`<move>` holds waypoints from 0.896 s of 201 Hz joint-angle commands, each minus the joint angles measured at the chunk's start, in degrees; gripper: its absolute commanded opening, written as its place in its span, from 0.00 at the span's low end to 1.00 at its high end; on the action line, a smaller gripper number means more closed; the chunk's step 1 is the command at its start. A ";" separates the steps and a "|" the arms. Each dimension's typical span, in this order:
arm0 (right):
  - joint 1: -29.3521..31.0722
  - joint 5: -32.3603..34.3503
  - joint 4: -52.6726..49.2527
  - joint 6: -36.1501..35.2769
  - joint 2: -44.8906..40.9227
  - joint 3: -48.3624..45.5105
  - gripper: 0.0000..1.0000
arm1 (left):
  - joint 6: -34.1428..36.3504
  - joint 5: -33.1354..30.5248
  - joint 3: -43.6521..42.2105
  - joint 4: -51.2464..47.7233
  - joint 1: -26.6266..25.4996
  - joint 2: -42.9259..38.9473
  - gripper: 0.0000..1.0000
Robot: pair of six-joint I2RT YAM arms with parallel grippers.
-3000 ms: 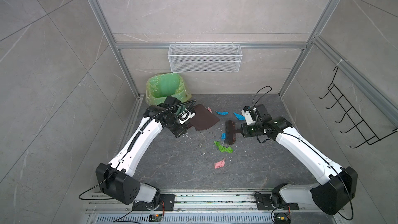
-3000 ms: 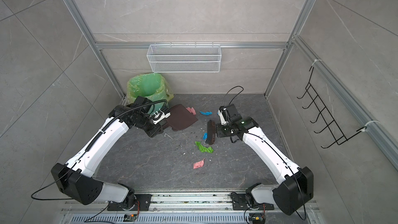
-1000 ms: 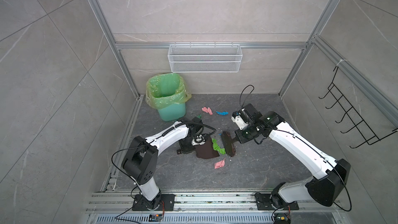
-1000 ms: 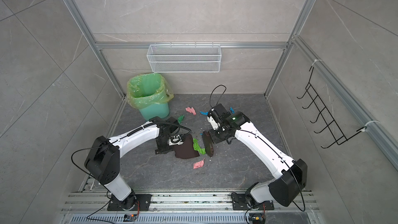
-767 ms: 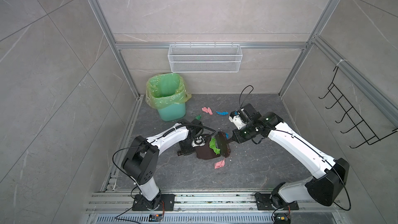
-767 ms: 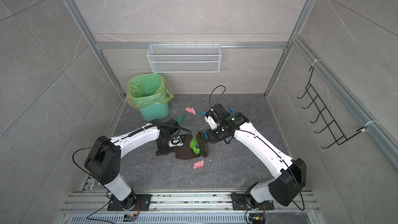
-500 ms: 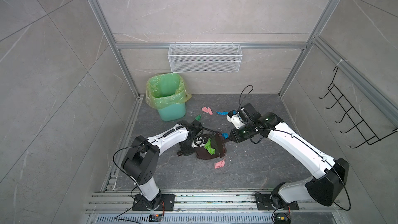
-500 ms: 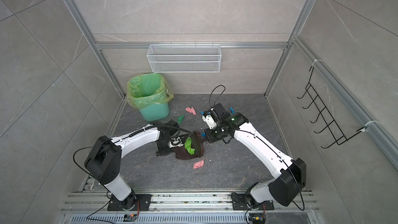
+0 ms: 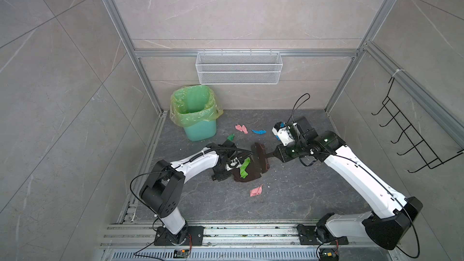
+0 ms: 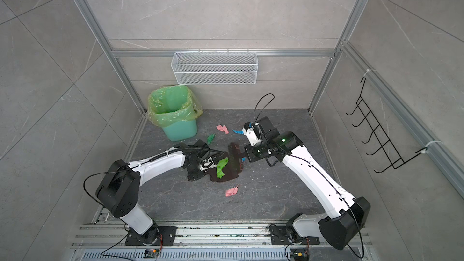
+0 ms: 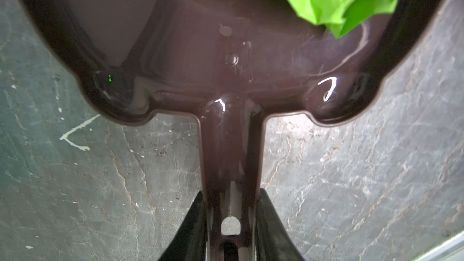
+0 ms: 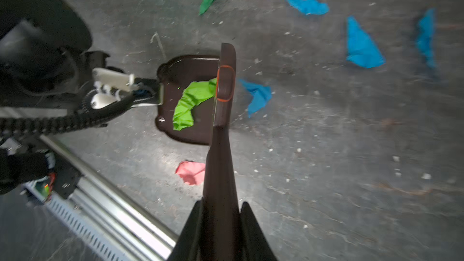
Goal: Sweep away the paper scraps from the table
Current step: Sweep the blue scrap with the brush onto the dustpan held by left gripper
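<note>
- Paper scraps [image 9: 256, 190] lie scattered on the table [image 9: 301, 197]; a bright green scrap [image 9: 244, 168] sits in the dustpan [image 12: 195, 131].
- Left gripper [image 11: 229, 197] clamps the dustpan's handle.
- Right gripper [image 12: 221, 204] clamps the brush [image 12: 224, 84], at the pan's mouth.

No text, label, brand or number can be read in any view; an orange-outlined panel [image 12: 225, 83] is seen on the back of the brush [image 12: 219, 161], at the head just beyond the handle, but no lettering can be made out within it, and the small round moulded marks [image 11: 225, 30] on the floor of the dustpan [image 11: 175, 46], just ahead of where its handle joins, carry no legible characters
</note>
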 commanded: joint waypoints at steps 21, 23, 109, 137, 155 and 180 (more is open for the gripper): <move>-0.50 17.27 -1.58 -6.32 5.52 9.25 0.00 | -3.70 1.35 -0.47 2.24 -0.11 -0.27 0.00; -0.48 17.48 -1.58 -6.54 5.92 9.61 0.00 | -3.78 1.27 -0.44 2.18 -0.07 -0.15 0.00; -0.52 10.31 -4.47 -14.79 19.85 14.75 0.00 | -6.15 3.13 0.20 -0.61 0.26 2.69 0.00; -0.51 2.65 -5.89 -17.19 20.67 15.05 0.00 | -6.19 3.53 1.35 -1.71 0.30 3.94 0.00; -0.45 -0.85 -7.11 -17.73 21.52 15.80 0.00 | -5.96 4.19 2.37 -2.43 0.48 4.73 0.00; -0.09 -1.50 -9.27 -18.06 22.73 16.47 0.00 | -5.43 5.41 3.97 -3.94 0.75 5.84 0.00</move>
